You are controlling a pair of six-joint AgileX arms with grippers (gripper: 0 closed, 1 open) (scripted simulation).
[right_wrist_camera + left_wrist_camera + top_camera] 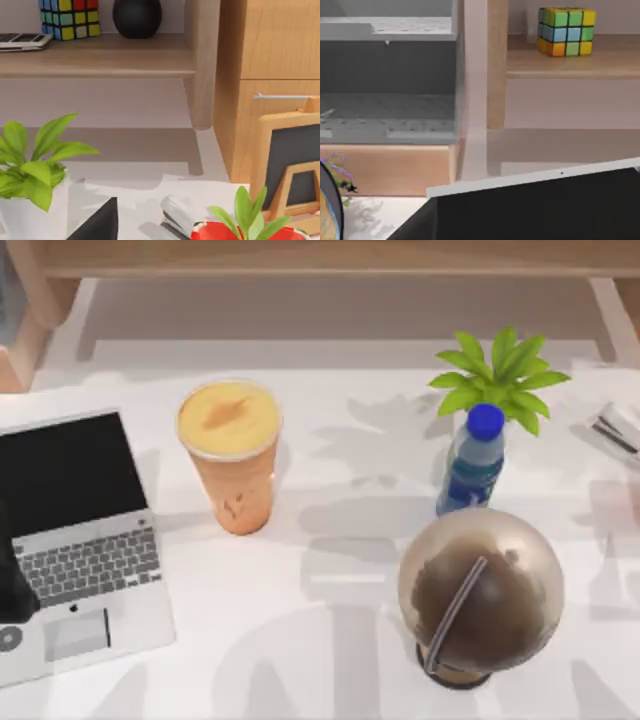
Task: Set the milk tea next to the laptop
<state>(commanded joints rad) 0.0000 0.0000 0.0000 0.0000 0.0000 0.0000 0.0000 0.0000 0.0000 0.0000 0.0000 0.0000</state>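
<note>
Brown globe (480,590) sits closest, and reaching past could tip the tea (230,455) by the laptop (75,540); I cannot tell if either pincer is open.

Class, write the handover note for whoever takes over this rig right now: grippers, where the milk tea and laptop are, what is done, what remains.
Grippers: neither arm holds anything; the dark shape over the laptop's left edge looks like the left arm.
Milk tea: upright on the table, just right of the laptop, a narrow gap between them.
Also on the table: brown globe, blue-capped bottle, green plant.
Done: the tea already stands beside the laptop.
Left: probably nothing; confirm placement.
</note>
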